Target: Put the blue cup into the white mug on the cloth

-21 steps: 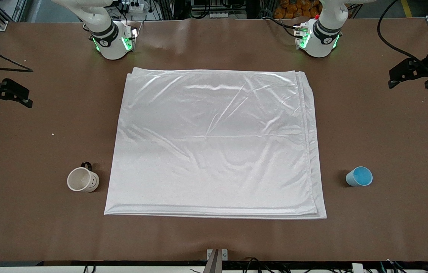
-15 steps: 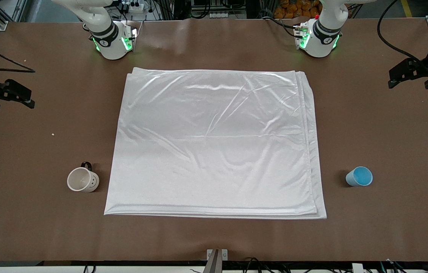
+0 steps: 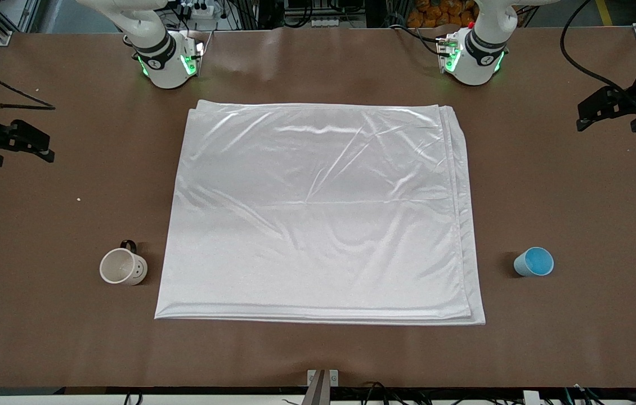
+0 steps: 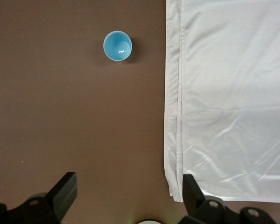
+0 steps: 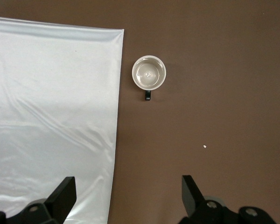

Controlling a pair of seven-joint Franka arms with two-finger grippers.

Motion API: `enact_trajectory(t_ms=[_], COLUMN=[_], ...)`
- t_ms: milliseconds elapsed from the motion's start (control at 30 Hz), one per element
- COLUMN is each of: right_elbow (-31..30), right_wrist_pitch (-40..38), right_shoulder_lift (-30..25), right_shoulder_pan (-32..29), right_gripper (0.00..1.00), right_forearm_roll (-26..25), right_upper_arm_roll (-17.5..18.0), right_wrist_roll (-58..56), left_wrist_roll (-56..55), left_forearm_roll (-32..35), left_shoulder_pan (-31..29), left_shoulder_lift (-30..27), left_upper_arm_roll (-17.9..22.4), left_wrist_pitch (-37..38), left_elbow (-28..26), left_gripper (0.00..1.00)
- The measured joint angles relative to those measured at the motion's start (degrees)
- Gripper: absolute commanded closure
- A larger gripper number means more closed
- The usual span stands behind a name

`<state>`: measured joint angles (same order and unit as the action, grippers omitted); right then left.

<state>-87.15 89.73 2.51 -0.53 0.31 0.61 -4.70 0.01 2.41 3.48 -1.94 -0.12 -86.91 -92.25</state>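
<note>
Hovering at right arm's end of brown surface (image 3: 577,197), right gripper (image 3: 42,147) held nothing, fingers spread wide. Off-white ceramic mug with black handle (image 3: 122,266) stood upright beside shiny white satin cloth (image 3: 318,214), not on it. Light blue handleless cup (image 3: 534,261) stood upright off cloth at left arm's end. Left gripper (image 3: 588,115) wide open, empty. Advice: centre fingers over mug rim, avoid handle, lift straight up.

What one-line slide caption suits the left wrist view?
Open left gripper hangs over the brown table, small light-blue handleless cup standing beside the shiny white folded cloth.
</note>
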Motion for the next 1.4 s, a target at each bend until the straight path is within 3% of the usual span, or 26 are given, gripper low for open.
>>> enact_trajectory(t_ms=[233,633,1267,1400], right_elbow=[-1.83,-14.19,-15.32,-15.31], right_wrist_pitch=[1.8,19.1,37.07,40.12], right_shoulder_lift=[1.59,9.29,26.42,28.27], right_shoulder_pan=[-0.31,-0.79,-1.21,-1.57], right_gripper=[0.0,0.0,0.0,0.1], right_forearm_roll=[0.2,0.25,2.6,2.62], right_upper_arm_roll=[-0.47,-0.63,-0.61,-0.62], right_wrist_roll=[0.04,0.05,-2.77,-3.63], left_wrist_roll=[0.55,6.91,10.13,10.13], left_forearm_roll=[1.28,1.3,1.3,1.3], left_shoulder_pan=[-0.9,-6.14,-7.98,-7.88], left_shoulder_lift=[4.37,13.95,31.17,33.69], left_upper_arm_roll=[0.48,1.68,1.62,1.54], left_wrist_pitch=[-4.57,-12.12,-22.84,-25.29], left_elbow=[-0.41,-0.35,4.23,4.4], left_gripper=[0.0,0.0,0.0,0.0])
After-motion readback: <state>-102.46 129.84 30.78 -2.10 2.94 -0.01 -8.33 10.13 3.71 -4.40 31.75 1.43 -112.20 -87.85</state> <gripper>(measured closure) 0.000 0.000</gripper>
